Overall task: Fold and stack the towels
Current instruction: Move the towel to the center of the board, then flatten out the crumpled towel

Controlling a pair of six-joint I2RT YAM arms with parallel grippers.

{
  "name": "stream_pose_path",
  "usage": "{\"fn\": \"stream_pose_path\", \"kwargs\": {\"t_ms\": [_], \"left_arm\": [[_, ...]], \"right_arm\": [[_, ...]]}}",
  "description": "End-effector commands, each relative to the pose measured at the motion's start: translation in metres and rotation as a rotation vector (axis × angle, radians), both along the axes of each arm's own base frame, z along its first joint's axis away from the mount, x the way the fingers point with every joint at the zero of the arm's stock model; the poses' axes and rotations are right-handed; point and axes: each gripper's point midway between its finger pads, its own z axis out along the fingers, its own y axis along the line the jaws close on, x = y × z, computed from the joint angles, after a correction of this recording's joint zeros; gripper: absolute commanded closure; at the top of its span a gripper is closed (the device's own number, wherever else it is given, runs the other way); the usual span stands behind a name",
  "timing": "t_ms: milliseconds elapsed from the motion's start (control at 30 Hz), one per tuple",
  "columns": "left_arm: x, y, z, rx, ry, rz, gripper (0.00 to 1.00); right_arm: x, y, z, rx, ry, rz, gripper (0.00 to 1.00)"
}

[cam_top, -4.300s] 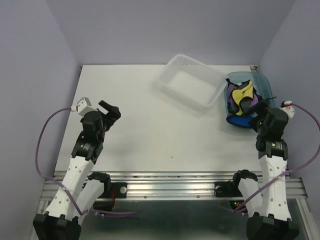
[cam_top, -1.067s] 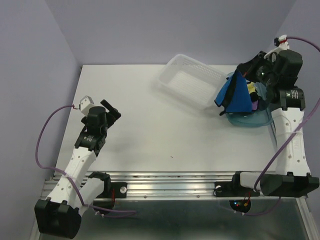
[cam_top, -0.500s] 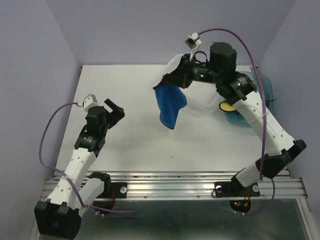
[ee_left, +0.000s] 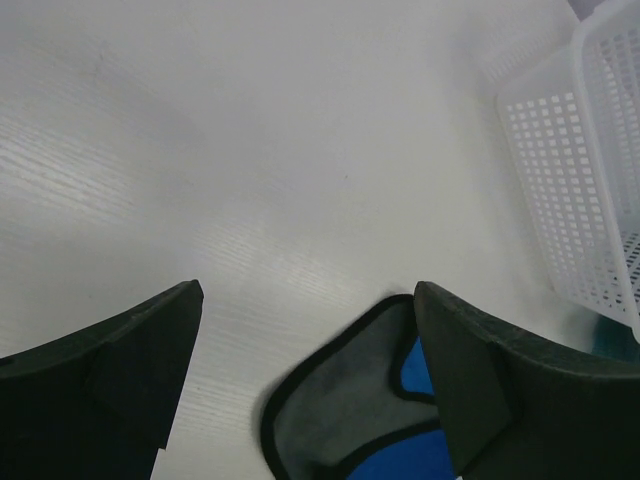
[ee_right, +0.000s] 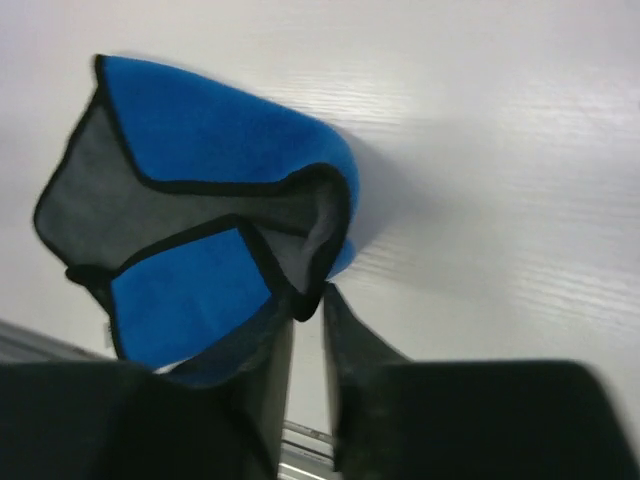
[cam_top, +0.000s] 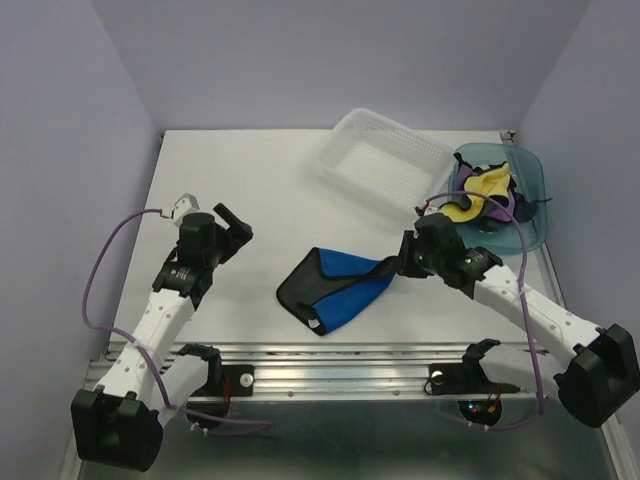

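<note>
On the tabletop (cam_top: 250,170) lay the blue towel (cam_top: 335,290), rumpled and not yet folded. The right tool (cam_top: 397,265) stood narrow at its corner, grip unclear. The left tool (cam_top: 237,225) gaped wide, empty. The other towels (cam_top: 478,192) waited in the teal bin (cam_top: 536,180); nothing was stacked.

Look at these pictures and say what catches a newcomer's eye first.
A bright blue towel, grey underneath, lies rumpled on the table near the front, with the right gripper at its right corner. At the far right a teal bin holds a yellow towel and a purple towel, next to a white slotted basket.
</note>
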Motion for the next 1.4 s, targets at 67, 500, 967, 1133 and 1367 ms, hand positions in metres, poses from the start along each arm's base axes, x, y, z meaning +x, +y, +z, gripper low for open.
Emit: {"fn": "stream_pose_path", "kwargs": {"t_ms": [67, 500, 967, 1133, 1367], "left_arm": [[0.0, -0.025, -0.034, -0.021, 0.082, -0.14, 0.01], [-0.04, -0.097, -0.122, 0.021, 0.359, -0.384, 0.03], [-0.057, -0.109, -0.151, 0.048, 0.457, -0.442, 0.42], [-0.064, -0.115, -0.161, 0.06, 0.498, -0.462, 0.74], [-0.069, -0.118, -0.152, 0.04, 0.468, -0.459, 1.0]], "right_arm": [[-0.004, -0.034, -0.057, -0.14, 0.124, -0.177, 0.47], [-0.007, -0.075, -0.039, -0.263, 0.066, -0.316, 0.02], [-0.043, 0.049, -0.011, -0.125, -0.084, 0.22, 0.0], [-0.044, 0.088, 0.001, -0.075, -0.142, 0.351, 0.0], [-0.062, 0.144, -0.015, -0.213, -0.202, 0.543, 0.0]]}}
